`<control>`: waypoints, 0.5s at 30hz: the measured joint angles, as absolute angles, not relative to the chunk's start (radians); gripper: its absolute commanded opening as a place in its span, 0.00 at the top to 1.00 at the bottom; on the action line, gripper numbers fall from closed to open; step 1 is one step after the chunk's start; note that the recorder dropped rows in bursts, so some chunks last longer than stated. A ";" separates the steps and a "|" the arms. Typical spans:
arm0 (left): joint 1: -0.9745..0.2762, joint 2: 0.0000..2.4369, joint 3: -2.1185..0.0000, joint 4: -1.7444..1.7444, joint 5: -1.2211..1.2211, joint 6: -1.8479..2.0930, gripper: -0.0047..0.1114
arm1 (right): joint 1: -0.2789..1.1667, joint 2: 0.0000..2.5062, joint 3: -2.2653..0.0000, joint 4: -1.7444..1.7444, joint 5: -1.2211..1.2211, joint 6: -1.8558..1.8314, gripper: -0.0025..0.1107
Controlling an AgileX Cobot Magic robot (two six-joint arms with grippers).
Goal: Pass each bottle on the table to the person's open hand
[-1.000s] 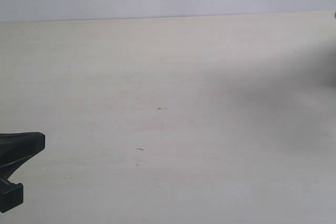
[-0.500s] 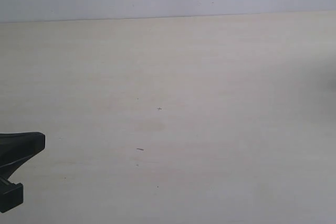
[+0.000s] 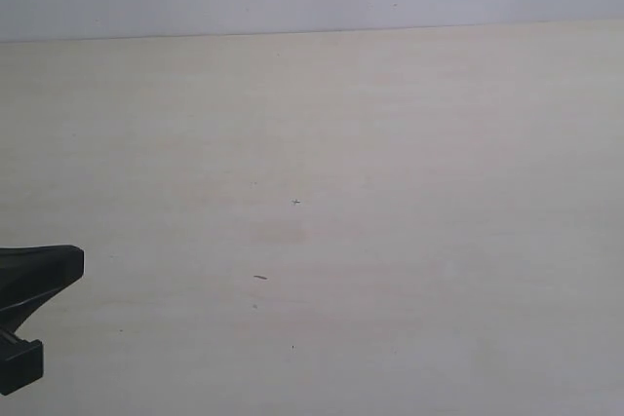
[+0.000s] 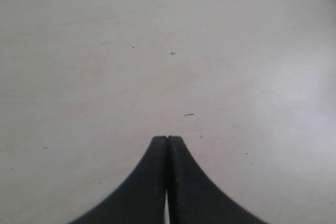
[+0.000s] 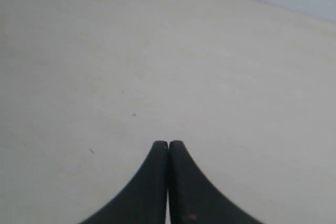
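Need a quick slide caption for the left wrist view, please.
Left gripper shut, holding nothing, with the pale table and a few tiny dark specks beyond it.

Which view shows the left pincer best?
Left wrist view: the left pincer is seen head-on, both tips pressed shut over the table. The exterior view catches only a side-on piece of it at the frame's left edge. The right wrist view shows only the right pincer, also shut.

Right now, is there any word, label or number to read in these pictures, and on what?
None can be read. The table shows only a tiny cross-shaped mark and a short dark dash; neither is a letter or number.
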State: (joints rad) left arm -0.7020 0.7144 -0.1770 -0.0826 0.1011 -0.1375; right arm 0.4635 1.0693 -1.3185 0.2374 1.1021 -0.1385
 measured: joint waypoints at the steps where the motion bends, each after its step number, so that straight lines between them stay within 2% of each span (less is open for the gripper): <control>1: -0.702 0.714 -0.177 -0.083 0.101 -0.138 0.96 | 0.463 1.059 -1.319 0.237 1.082 -0.139 0.98; 7: -0.702 0.714 -0.177 -0.083 0.101 -0.138 0.96 | 0.463 0.949 -1.286 0.234 0.907 -0.136 0.98; 15: -0.702 0.714 -0.177 -0.083 0.101 -0.138 0.96 | 0.441 0.708 -1.048 0.234 0.527 -0.136 0.98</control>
State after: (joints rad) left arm -0.7020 0.7144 -0.1770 -0.0826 0.1011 -0.1375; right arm 0.4409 0.7081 -1.0479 0.2336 0.5273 -0.1364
